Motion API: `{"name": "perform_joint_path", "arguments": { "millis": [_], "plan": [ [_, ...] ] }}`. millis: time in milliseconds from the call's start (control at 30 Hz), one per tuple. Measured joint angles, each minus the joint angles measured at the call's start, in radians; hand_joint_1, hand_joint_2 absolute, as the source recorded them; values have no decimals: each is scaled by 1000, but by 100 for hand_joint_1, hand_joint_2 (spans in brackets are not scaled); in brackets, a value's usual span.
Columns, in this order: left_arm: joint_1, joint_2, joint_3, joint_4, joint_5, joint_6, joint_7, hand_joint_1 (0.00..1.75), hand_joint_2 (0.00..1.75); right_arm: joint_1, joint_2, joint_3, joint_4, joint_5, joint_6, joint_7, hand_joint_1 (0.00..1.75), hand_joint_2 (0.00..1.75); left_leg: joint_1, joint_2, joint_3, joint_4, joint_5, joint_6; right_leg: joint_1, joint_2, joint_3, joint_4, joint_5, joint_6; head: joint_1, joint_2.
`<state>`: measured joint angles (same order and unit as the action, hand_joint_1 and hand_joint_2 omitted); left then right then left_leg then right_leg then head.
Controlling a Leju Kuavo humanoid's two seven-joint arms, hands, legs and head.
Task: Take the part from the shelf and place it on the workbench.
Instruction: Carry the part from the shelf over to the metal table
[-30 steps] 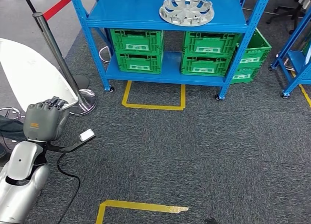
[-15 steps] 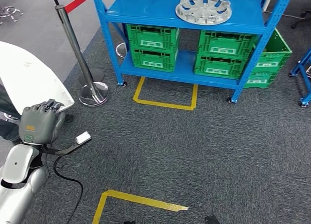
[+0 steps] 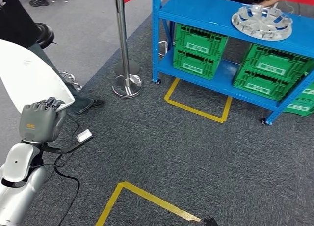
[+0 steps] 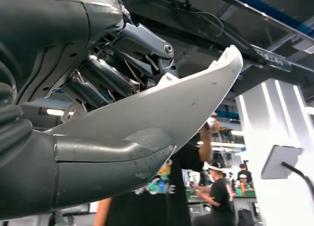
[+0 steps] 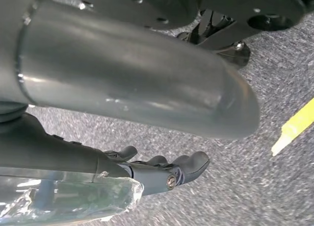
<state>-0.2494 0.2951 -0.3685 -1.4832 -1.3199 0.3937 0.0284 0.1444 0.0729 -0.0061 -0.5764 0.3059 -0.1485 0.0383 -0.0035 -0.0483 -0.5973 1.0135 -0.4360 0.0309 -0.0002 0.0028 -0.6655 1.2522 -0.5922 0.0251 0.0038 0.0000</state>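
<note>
At carpet's left edge, left robot hand (image 3: 40,120) grips white part (image 3: 29,74).

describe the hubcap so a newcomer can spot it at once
Find the blue shelf rack at the upper right of the head view. On its top shelf lies the hubcap, flat. It is the only silver, round, spoked thing there; the green crates sit one shelf below.

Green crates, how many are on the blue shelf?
4 at least: two green crates stacked at left, two at right. More sit beyond the blue shelf, cut off.
</note>
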Motion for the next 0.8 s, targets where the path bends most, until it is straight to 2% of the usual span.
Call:
{"name": "perform_joint_path", "arguments": {
  "millis": [33,67,100,133,167,200,233,300,367,400,433,467,500,533,567,600,633,667,700,733,767,800],
  "plan": [
    [0,0,0,0,0,0,0,175,175,-1,0,0,0,0,0,0,0,0,-2,-14,-1,0,2,0,3,13,32,-68,39,-11,0,0],
    [0,-1,0,0,0,0,0,175,175,-2,-2,0,0,0,0,0,0,0,-5,-27,-2,0,4,-1,6,36,67,-139,68,-25,-1,0],
    [0,-1,0,0,0,0,0,175,175,-2,-3,-1,0,0,0,-1,0,0,-4,-38,-4,1,6,-3,8,55,94,-196,86,-35,-2,0],
    [0,-2,0,0,0,0,0,175,175,-3,-5,-1,0,0,0,-1,0,0,-2,-48,-7,1,9,-7,11,67,111,-230,93,-42,-2,0],
    [1,-2,0,0,0,0,0,175,175,-3,-6,-1,0,0,0,-1,0,0,1,-58,-10,0,12,-13,13,70,118,-242,92,-46,-2,0],
    [2,-1,0,0,0,0,0,175,175,-3,-6,-1,0,0,0,-2,0,0,3,-70,-13,-2,16,-20,14,59,122,-249,97,-45,-1,0],
    [3,0,0,0,0,0,-1,175,175,-4,-4,-1,0,0,0,-2,0,0,4,-71,-16,-2,18,-26,12,48,128,-259,103,-44,-1,0],
    [2,4,1,-1,0,0,-1,175,175,-5,-2,-2,0,0,0,-2,0,0,4,-33,-33,28,-7,-38,4,23,138,-281,118,-44,-7,0],
    [-2,5,1,-1,0,0,-2,175,175,-2,-1,-3,0,0,0,-3,0,0,9,19,-81,130,-68,-54,0,-3,141,-292,122,-45,-14,0],
    [-2,5,0,-1,0,0,-2,175,175,-1,-1,-4,0,0,1,-2,0,0,15,29,-110,192,-96,-63,-1,-17,141,-292,122,-44,-15,0],
    [0,5,0,-1,0,0,-2,175,175,0,0,-4,0,0,1,-2,0,0,21,33,-130,237,-110,-71,-4,-31,141,-292,120,-42,-15,0],
    [2,5,0,0,0,0,-2,175,175,1,0,-4,0,0,1,-2,0,0,27,37,-135,251,-106,-79,-7,-45,141,-291,118,-38,-15,0],
    [3,6,0,0,0,0,-2,175,175,0,1,-4,0,0,1,-2,0,0,33,42,-120,226,-84,-88,-11,-59,141,-289,116,-33,-15,0],
    [3,6,0,0,0,0,-2,175,175,0,1,-4,0,0,1,-2,0,0,38,55,-87,169,-51,-96,-15,-72,142,-286,112,-26,-15,0],
    [2,6,0,0,0,0,-2,175,175,-1,1,-4,0,0,1,-2,0,0,42,83,-51,103,-24,-104,-17,-84,143,-281,108,-17,-16,0],
    [0,6,0,0,0,0,-2,175,175,-1,0,-5,0,1,1,-2,0,0,42,107,-22,49,-6,-103,-17,-95,142,-272,101,-8,-19,0],
    [-1,5,0,-1,0,0,-2,175,175,-2,0,-6,0,2,1,-3,0,0,40,123,-5,17,-1,-94,-14,-105,143,-266,95,2,-20,0],
    [-1,5,0,-1,0,0,-2,175,175,-2,-1,-6,0,3,1,-3,0,0,37,129,-3,8,-4,-82,-11,-115,143,-261,91,9,-20,0],
    [-1,5,-1,-1,0,-1,-2,175,175,-2,-1,-6,0,5,1,-3,0,0,33,117,-7,9,-6,-65,-11,-126,145,-259,88,14,-19,0],
    [0,6,0,-1,0,-1,-2,175,175,-2,0,-6,0,8,1,-3,0,0,32,103,-9,10,-6,-53,-13,-133,146,-260,85,19,-16,0],
    [0,8,0,-1,0,-1,-2,175,175,-3,0,-6,0,11,2,-3,0,0,32,91,-11,9,-4,-45,-17,-121,144,-254,76,24,-15,0],
    [-1,8,0,-1,0,-1,-2,175,175,-4,0,-6,0,14,3,-4,0,0,32,79,-12,8,-3,-37,-21,-98,134,-232,59,27,-13,0]
  ]
}}
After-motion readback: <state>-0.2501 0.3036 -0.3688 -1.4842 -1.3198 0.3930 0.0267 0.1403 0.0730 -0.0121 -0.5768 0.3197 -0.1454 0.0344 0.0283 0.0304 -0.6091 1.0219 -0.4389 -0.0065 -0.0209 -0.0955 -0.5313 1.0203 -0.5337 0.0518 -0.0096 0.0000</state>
